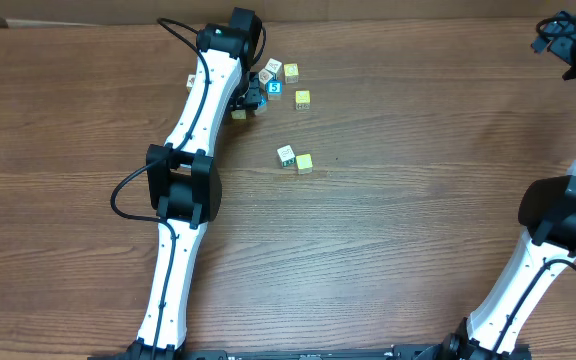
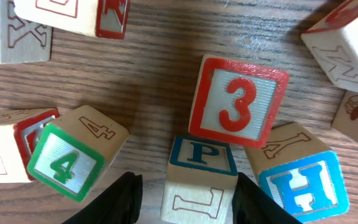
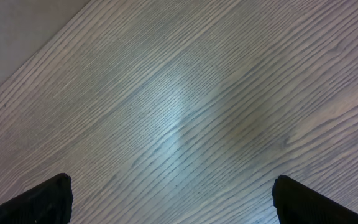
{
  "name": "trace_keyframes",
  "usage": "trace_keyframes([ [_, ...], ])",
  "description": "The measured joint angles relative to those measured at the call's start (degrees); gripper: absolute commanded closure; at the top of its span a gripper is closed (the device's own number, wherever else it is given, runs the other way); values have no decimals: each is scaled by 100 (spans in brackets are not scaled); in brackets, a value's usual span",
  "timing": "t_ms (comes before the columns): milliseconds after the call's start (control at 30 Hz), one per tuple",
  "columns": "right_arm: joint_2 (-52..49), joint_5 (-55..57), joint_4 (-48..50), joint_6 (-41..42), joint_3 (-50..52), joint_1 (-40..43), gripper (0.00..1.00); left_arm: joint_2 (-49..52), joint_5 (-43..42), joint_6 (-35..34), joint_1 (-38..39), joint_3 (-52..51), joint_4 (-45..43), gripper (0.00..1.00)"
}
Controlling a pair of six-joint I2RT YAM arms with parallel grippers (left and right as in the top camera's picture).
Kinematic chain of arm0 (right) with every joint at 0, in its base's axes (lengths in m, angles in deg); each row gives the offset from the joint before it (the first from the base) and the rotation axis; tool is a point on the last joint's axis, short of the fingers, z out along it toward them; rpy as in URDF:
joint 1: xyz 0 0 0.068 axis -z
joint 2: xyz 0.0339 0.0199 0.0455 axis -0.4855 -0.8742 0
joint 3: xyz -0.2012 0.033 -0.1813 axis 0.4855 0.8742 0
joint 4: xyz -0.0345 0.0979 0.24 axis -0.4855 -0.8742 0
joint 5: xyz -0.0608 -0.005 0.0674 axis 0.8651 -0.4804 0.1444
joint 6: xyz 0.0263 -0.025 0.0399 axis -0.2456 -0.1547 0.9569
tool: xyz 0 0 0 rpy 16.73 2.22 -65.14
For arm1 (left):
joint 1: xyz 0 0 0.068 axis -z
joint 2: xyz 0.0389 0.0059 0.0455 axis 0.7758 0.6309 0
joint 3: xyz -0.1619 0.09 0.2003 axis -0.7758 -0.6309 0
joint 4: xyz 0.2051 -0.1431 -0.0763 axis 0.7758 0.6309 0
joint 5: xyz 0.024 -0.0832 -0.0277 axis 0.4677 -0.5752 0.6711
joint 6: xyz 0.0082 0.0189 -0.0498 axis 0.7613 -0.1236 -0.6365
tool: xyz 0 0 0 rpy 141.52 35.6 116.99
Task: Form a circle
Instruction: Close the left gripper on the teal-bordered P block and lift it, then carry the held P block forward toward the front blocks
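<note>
The circle is a tight cluster of small letter and number cubes (image 1: 273, 78) at the back of the table. Up close it shows a red 3 cube (image 2: 238, 102), a teal P cube (image 2: 201, 180), a blue H cube (image 2: 303, 183) and a green 4 cube (image 2: 67, 165). My left gripper (image 1: 253, 97) reaches down into this cluster. The left gripper (image 2: 188, 199) straddles the P cube: its right finger touches the cube's side, while a thin gap shows at the left finger. My right gripper (image 3: 173, 199) is open over bare wood at the far right (image 1: 568, 45).
A yellow cube (image 1: 302, 98) lies just right of the cluster. A white cube (image 1: 286, 155) and a yellow one (image 1: 304, 162) sit together nearer the table's middle. More cubes (image 2: 17, 28) crowd the top and right edges of the left wrist view.
</note>
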Motion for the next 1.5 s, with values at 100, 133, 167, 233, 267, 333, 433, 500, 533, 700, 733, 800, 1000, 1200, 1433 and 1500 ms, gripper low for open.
trace_keyframes([
  [100,0,0,0,0,0,0,0,0,0,-2,0,-74,-76,65],
  [133,0,0,0,-2,0,0,0,0,0,11,0,-107,-101,65],
  [167,0,-2,2,-4,0,0,0,0,0,20,0,-144,-129,65],
  [233,0,0,0,0,0,0,0,2,-2,20,0,-203,-162,67],
  [267,0,0,-2,0,0,0,0,7,-2,22,0,-214,-168,67],
  [333,0,-2,0,0,0,0,0,9,0,42,0,-214,-188,68],
  [433,0,0,0,0,0,0,0,9,0,68,0,-212,-179,69],
  [500,0,0,-2,-2,0,0,0,9,-2,83,0,-177,-109,70],
  [533,0,0,0,0,0,0,0,9,-2,85,0,-116,-31,71],
  [700,0,0,0,0,0,0,0,9,-2,83,0,581,435,76],
  [733,0,0,0,-2,0,0,0,9,-4,85,0,811,573,77],
  [800,0,0,0,-2,0,0,0,9,-33,81,4,1263,837,76],
  [1000,0,0,0,-4,0,0,0,9,-286,-98,92,2039,1311,73],
  [1200,0,0,2,0,0,0,0,9,-365,-393,474,2090,1314,70],
  [1433,0,0,-2,-2,0,-2,0,9,-192,-1016,1012,2090,1285,75],
  [1500,0,0,2,0,0,0,0,9,-155,-1241,1123,2087,1283,74],
])
